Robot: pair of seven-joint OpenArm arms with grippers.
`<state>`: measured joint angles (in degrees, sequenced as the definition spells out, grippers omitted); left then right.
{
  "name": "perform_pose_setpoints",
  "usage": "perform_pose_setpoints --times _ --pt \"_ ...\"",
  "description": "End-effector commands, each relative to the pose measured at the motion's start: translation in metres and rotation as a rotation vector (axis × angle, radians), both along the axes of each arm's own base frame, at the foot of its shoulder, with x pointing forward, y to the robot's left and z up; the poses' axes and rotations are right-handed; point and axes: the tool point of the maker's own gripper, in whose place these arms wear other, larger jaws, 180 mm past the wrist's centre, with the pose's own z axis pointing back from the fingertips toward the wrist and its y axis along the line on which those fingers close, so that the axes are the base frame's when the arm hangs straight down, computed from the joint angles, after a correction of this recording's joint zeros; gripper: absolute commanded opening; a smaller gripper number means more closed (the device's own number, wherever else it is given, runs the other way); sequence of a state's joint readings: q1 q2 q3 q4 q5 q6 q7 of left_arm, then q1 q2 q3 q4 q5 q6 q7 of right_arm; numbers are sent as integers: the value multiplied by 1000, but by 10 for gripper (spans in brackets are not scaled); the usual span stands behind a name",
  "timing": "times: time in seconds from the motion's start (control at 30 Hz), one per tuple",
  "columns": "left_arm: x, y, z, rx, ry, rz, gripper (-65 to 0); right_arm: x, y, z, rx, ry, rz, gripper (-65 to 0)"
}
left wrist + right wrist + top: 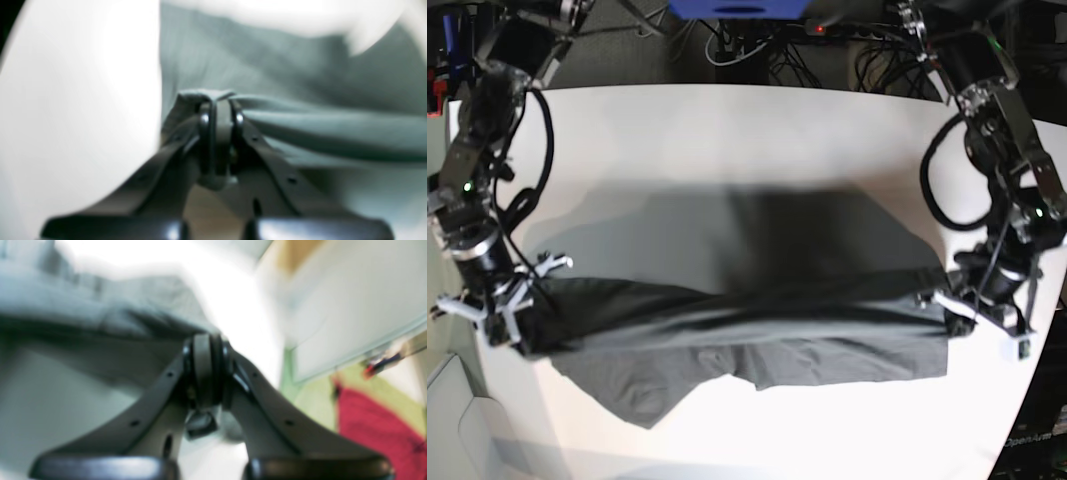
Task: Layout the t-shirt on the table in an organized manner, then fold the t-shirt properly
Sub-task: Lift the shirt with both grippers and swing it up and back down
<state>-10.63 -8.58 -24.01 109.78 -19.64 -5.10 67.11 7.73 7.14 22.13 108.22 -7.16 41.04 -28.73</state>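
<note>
Charcoal cloth of the t-shirt [747, 330] is stretched fairly taut between both arms above the white desk [727, 130]; the left end effector [947, 305] and right end effector [522, 320] are each pinching an edge, so spreading seems underway, calling for lowering it flat, wrinkles smoothed

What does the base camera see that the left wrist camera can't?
Only the base view shows the whole dark charcoal-grey cloth t-shirt stretched between both arms, including the right gripper at the shirt's other end. Only the left wrist view shows, up close, the left gripper shut on a bunched edge of cloth. Both show the shirt and the large white smooth-topped table.
</note>
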Motion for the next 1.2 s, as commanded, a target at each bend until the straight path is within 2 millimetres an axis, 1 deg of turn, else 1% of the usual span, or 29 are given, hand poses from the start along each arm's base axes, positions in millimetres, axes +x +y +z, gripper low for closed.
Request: perform_pose_setpoints --times 0.0,0.03,0.07,0.1,0.17,0.2,0.27,0.33,0.43,0.47,0.5,0.57,0.6,0.73,0.77,0.83,0.87,0.93,0.97,1.1,1.17 --pt "11 10 23 22 -70 23 -648 7 -13 35 -7 -102 -30 -650" --pt "20 14 35 34 -101 26 -648 13 -22 50 -9 -132 -59 -650" --pt "30 17 48 36 -136 26 -648 19 -27 65 -3 -163 -75 -650" --pt "39 17 56 41 -157 20 -648 23 -30 79 -3 -193 -87 -650" --pt "60 19 79 60 -209 12 -648 32 -33 111 -10 -260 -94 -650" --pt "70 21 95 74 -245 6 -648 36 -35 127 -18 -297 -94 -650" --pt "88 16 124 93 -305 -14 -648 45 -32 153 -21 -351 -80 -648" --pt "104 14 153 88 -353 -22 -648 48 -36 182 -29 -414 -88 -646" --pt "124 16 181 55 -388 -16 -648 57 -43 206 -33 -456 -108 -646" --pt "132 13 191 46 -397 -26 -648 59 -44 215 -29 -472 -114 -646" --pt "138 9 196 48 -404 -36 -648 61 -45 221 -27 -482 -117 -646" --pt "145 2 206 58 -434 -51 -648 63 -49 228 -27 -490 -121 -646" --pt "145 -1 210 65 -447 -58 -648 62 -51 231 -34 -497 -125 -646" --pt "140 2 215 80 -453 -55 -648 56 -56 241 -65 -519 -137 -646" --pt "139 7 215 89 -451 -49 -648 53 -57 243 -67 -527 -140 -646" --pt "131 8 214 107 -463 -51 -648 44 -54 251 -84 -557 -145 -646" --pt "123 7 215 122 -479 -58 -648 38 -53 250 -98 -564 -149 -646" --pt "109 5 213 151 -478 -72 -648 24 -52 249 -140 -575 -158 -646" --pt "103 3 210 162 -473 -79 -648 19 -49 248 -157 -578 -154 -646" --pt "86 -6 195 191 -467 -101 -648 15 -40 232 -144 -554 -107 -646" --pt "75 -1 194 198 -482 -84 -648 14 -39 228 -135 -549 -96 -646"
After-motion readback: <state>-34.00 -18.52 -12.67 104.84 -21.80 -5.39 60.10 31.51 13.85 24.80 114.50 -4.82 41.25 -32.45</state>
